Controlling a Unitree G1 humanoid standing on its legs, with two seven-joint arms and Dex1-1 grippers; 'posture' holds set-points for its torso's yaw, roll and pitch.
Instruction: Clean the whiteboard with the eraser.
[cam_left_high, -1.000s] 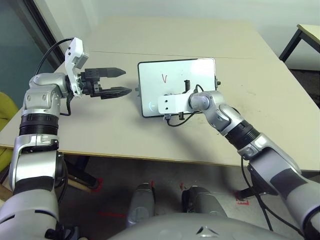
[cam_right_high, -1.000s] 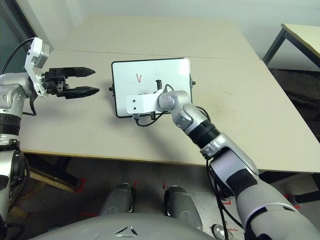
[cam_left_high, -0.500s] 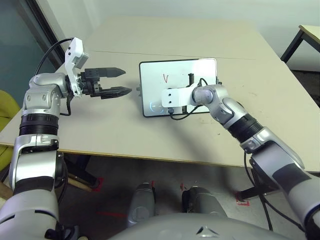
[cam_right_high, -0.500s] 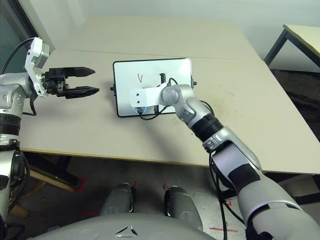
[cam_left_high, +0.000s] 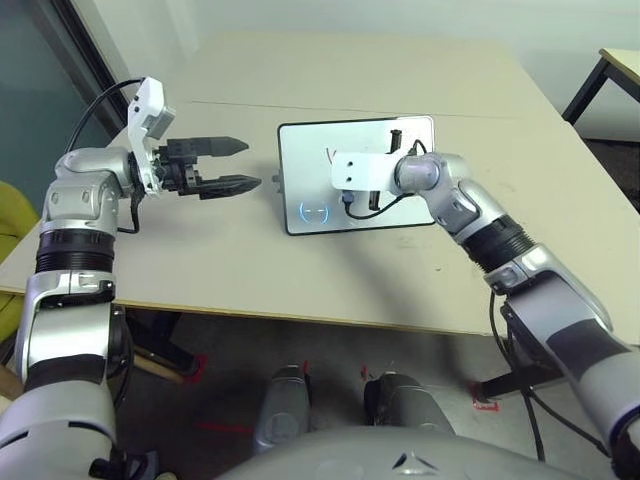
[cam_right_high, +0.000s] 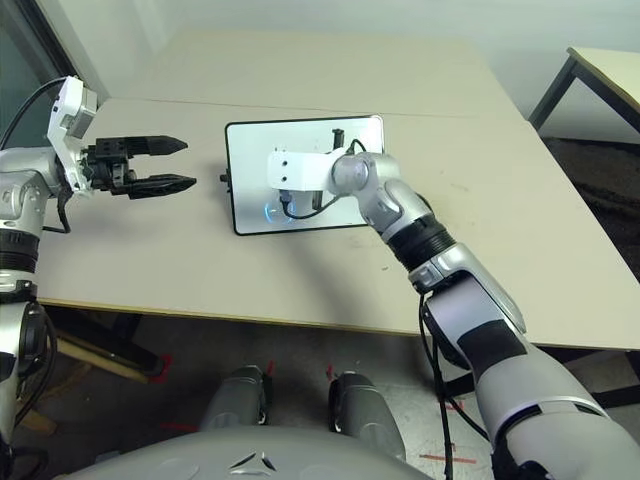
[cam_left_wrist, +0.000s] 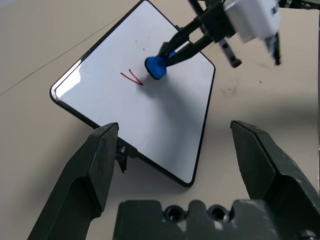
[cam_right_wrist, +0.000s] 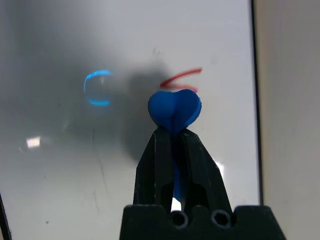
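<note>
Table (cam_left_high: 240, 265) pale, broad; whiteboard (cam_left_high: 305, 165) flat on it, red V-mark (cam_left_wrist: 132, 78) uncleaned; left gripper (cam_left_wrist: 175, 127) beside the board, fingers wide, nothing between; right gripper (cam_right_wrist: 172, 137) over the board, fingers pinching blue eraser (cam_right_wrist: 175, 107) close by the mark; narrow pinch could let the eraser twist under pressure; sideways rubbing could skid the board.

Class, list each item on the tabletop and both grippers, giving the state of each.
Glossy white black-framed whiteboard: lying flat, red mark remaining.
Bright blue eraser: gripped, beside the red mark.
Black two-fingered right gripper: shut on the eraser.
Black two-fingered left gripper: open, empty.
</note>
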